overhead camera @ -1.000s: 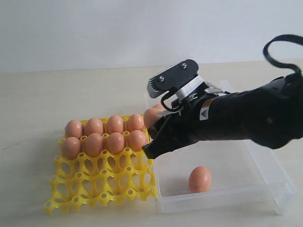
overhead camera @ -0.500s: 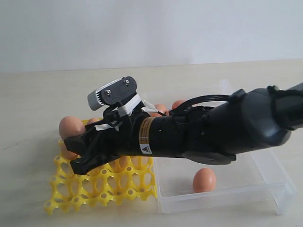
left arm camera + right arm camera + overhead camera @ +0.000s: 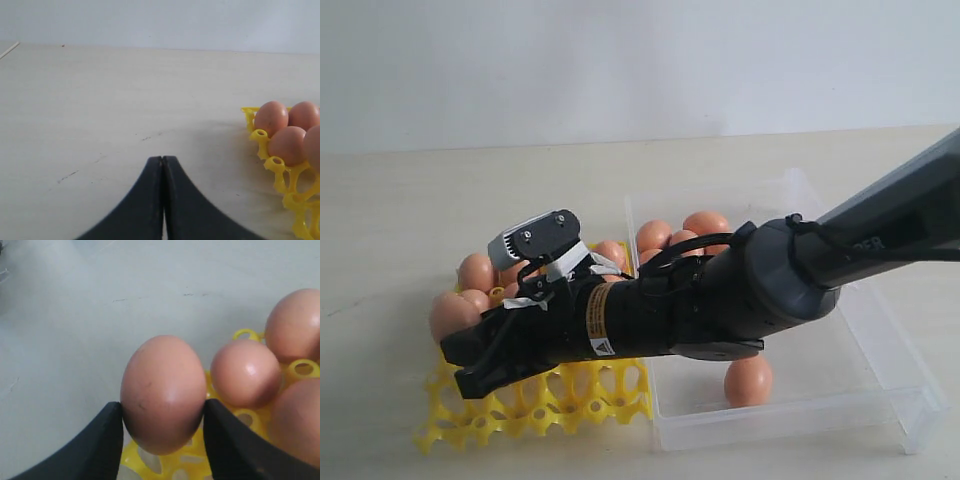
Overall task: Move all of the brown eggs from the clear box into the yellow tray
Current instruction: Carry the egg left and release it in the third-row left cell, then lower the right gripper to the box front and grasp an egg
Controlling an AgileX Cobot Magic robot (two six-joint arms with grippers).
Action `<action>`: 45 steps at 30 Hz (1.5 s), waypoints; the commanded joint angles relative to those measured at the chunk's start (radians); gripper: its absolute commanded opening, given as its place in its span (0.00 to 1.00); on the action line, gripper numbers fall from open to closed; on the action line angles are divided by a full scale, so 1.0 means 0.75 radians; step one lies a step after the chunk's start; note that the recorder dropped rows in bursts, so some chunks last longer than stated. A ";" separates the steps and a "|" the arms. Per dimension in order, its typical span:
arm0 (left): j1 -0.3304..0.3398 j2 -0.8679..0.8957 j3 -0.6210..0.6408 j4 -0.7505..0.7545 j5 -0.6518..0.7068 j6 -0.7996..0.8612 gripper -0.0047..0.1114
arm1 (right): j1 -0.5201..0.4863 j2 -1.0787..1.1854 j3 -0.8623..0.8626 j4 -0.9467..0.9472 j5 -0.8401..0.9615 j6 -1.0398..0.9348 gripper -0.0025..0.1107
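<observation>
My right gripper (image 3: 455, 335) (image 3: 164, 412) is shut on a brown egg (image 3: 450, 313) (image 3: 164, 392), holding it just above the left edge of the yellow tray (image 3: 570, 395) (image 3: 175, 465). Several brown eggs (image 3: 476, 271) (image 3: 245, 372) fill the tray's far rows, partly hidden by my arm. The clear box (image 3: 880, 390) on the right holds one egg (image 3: 748, 381) near its front and a few more (image 3: 705, 224) at its back. My left gripper (image 3: 162, 159) is shut and empty over bare table, with the tray's corner (image 3: 265, 162) and its eggs (image 3: 271, 118) off to one side.
The pale table (image 3: 400, 200) spreads left of and behind the tray. My right arm (image 3: 740, 295) lies across the tray and the box's left wall. A white wall (image 3: 620, 60) stands behind.
My right gripper has carried the egg from the box's left edge leftward across the tray and lowered it at the tray's left side.
</observation>
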 commanded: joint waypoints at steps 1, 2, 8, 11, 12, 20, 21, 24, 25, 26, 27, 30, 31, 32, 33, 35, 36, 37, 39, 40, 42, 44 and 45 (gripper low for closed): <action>-0.007 -0.007 -0.005 -0.007 -0.013 -0.006 0.04 | 0.003 0.011 -0.016 -0.004 -0.027 0.005 0.02; -0.007 -0.007 -0.005 -0.007 -0.013 -0.006 0.04 | 0.003 0.016 -0.023 -0.013 -0.027 0.014 0.02; -0.007 -0.007 -0.005 -0.007 -0.013 -0.006 0.04 | 0.003 0.048 -0.073 -0.053 -0.016 0.120 0.14; -0.007 -0.007 -0.005 -0.007 -0.013 -0.006 0.04 | 0.003 0.048 -0.073 -0.066 -0.009 0.131 0.24; -0.007 -0.007 -0.005 -0.007 -0.013 -0.006 0.04 | 0.003 0.048 -0.073 -0.066 -0.006 0.147 0.29; -0.007 -0.007 -0.005 -0.007 -0.013 -0.006 0.04 | 0.003 0.048 -0.073 -0.071 -0.006 0.158 0.47; -0.007 -0.007 -0.005 -0.007 -0.013 -0.006 0.04 | 0.000 0.046 -0.073 -0.075 -0.006 0.158 0.48; -0.007 -0.007 -0.005 -0.007 -0.013 -0.006 0.04 | 0.000 0.033 -0.073 -0.075 -0.006 0.165 0.51; -0.007 -0.007 -0.005 -0.007 -0.013 -0.006 0.04 | 0.000 0.014 -0.073 -0.075 -0.006 0.183 0.51; -0.007 -0.007 -0.005 -0.007 -0.013 -0.006 0.04 | 0.000 -0.013 -0.073 -0.075 -0.006 0.189 0.51; -0.007 -0.007 -0.005 -0.007 -0.013 -0.006 0.04 | 0.000 -0.041 -0.073 -0.075 -0.006 0.197 0.51; -0.007 -0.007 -0.005 -0.007 -0.013 -0.006 0.04 | -0.020 -0.167 -0.073 -0.100 0.033 0.208 0.49; -0.007 -0.007 -0.005 -0.007 -0.013 -0.006 0.04 | -0.032 -0.235 -0.073 -0.100 0.116 0.205 0.47; -0.007 -0.007 -0.005 -0.007 -0.013 -0.006 0.04 | -0.040 -0.284 -0.073 -0.107 0.181 0.202 0.44; -0.007 -0.007 -0.005 -0.007 -0.013 -0.006 0.04 | -0.048 -0.333 -0.073 -0.122 0.277 0.202 0.40; -0.007 -0.007 -0.005 -0.007 -0.013 -0.006 0.04 | -0.063 -0.456 -0.073 -0.134 0.507 0.202 0.33; -0.007 -0.007 -0.005 -0.007 -0.013 -0.006 0.04 | -0.066 -0.514 -0.073 -0.131 0.615 0.202 0.30; -0.007 -0.007 -0.005 -0.007 -0.013 -0.006 0.04 | -0.069 -0.565 -0.073 -0.129 0.759 0.202 0.27; -0.007 -0.007 -0.005 -0.007 -0.013 -0.006 0.04 | -0.069 -0.645 -0.073 -0.129 0.997 0.197 0.25; -0.007 -0.007 -0.005 -0.007 -0.013 -0.006 0.04 | -0.079 -0.679 -0.073 -0.094 1.125 0.161 0.25; -0.007 -0.007 -0.005 -0.007 -0.013 -0.006 0.04 | -0.106 -0.731 -0.073 0.121 1.357 -0.069 0.25; -0.007 -0.007 -0.005 -0.007 -0.013 -0.006 0.04 | -0.137 -0.756 -0.073 0.353 1.573 -0.340 0.25; -0.007 -0.007 -0.005 -0.007 -0.013 -0.006 0.04 | -0.160 -0.759 -0.073 0.491 1.668 -0.466 0.25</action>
